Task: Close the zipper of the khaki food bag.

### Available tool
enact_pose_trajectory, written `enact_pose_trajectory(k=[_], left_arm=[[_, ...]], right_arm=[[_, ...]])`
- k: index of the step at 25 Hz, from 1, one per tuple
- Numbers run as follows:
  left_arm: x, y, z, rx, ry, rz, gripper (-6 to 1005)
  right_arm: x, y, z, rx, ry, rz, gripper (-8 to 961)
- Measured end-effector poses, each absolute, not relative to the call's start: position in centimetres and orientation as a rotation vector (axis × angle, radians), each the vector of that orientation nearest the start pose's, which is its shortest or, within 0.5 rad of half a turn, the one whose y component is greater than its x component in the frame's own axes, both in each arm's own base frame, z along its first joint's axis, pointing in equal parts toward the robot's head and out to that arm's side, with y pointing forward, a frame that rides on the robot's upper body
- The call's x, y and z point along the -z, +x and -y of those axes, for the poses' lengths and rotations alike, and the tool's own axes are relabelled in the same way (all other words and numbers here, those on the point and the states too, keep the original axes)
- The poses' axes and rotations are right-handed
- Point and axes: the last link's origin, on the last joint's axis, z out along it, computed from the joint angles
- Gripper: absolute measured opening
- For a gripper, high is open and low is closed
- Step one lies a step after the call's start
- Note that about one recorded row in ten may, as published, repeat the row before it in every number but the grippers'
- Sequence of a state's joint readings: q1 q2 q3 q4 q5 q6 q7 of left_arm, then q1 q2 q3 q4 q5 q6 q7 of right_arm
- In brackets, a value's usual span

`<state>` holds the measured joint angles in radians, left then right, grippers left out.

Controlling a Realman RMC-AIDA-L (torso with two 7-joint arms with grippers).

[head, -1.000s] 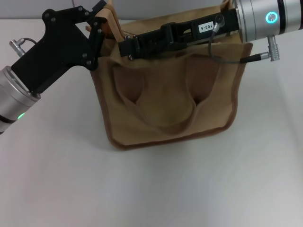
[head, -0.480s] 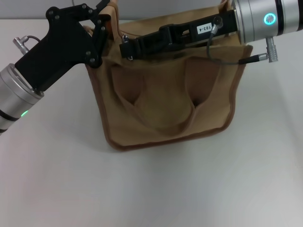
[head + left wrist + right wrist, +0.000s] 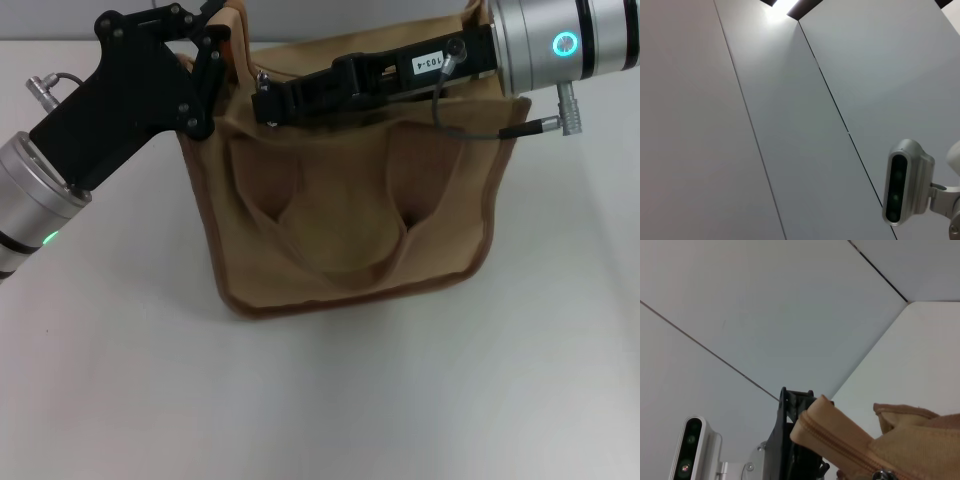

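Khaki food bag [image 3: 350,220]: boxy canvas, brown trim, standing on the white table [image 3: 320,400], its top edge toward the far side in the head view.
Handles: one fabric loop droops down the bag's near face [image 3: 345,235]; the other cannot be made out.
Zipper [image 3: 840,447]: tan track running along the raised end of the bag in the right wrist view; the teeth there look meshed, and a bit of silver metal shows at the frame's lower edge.
Left gripper [image 3: 215,45]: black, at the bag's top left corner, fingers against the fabric end there; whether the jaws pinch it, I cannot tell.
Right gripper [image 3: 265,100]: stretched across the bag's top from the right, tip near the left end, a small silver piece at its tip; jaw state cannot be told.
Left wrist view: only pale wall panels [image 3: 765,125] and a silver camera unit [image 3: 905,182], no bag.
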<state>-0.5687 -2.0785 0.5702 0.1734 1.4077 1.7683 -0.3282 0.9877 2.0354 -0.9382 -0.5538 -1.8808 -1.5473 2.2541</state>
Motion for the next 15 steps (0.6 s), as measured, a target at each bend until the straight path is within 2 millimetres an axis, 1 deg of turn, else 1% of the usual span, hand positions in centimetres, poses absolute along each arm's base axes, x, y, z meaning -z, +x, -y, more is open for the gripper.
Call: enact_pose_trajectory(k=[5,15], left_arm=[[-0.49,-22.40,-31.79,1.205,-2.009,-0.241,90],[-0.28,-22.14,-31.98,1.201,-2.014,-0.250,95]], right_arm=[[2.49,9.23,-39.63,-0.691,-2.972,-1.356,346],[2.57,9.46,-39.64,-0.717,-2.952,-1.374,297]])
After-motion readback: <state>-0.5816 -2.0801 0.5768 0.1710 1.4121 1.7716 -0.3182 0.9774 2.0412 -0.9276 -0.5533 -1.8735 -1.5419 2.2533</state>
